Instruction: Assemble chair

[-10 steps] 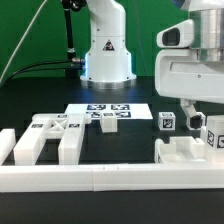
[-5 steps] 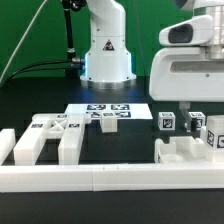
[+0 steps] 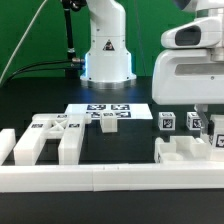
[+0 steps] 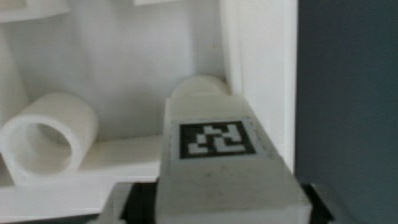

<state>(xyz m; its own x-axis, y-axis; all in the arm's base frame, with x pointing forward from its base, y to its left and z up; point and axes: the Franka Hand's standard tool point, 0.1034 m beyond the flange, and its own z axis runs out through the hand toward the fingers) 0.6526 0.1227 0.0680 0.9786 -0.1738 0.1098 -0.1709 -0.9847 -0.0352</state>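
The chair lies in loose white tagged parts. A slotted panel (image 3: 45,138) sits at the exterior view's left, and small cubes (image 3: 108,122) lie by the marker board. A tagged cube (image 3: 167,122) and a boxy part (image 3: 185,152) stand at the right. My gripper (image 3: 204,116) hangs over the right-hand parts, and its hand hides only part of the block below. In the wrist view a white tagged leg block (image 4: 221,138) rises between the dark fingers (image 4: 139,203). The gripper (image 4: 222,205) is shut on the block's two sides. A white round peg (image 4: 50,138) and a walled panel (image 4: 107,50) lie beyond.
The marker board (image 3: 110,108) lies flat at the table's middle. A long low white border wall (image 3: 100,181) runs along the front. The robot's base (image 3: 106,50) stands at the back, with cables at its left.
The hand has shifted slightly toward the exterior view's right, over the tagged block. Its jaws have come in from wide open onto the block's sides.
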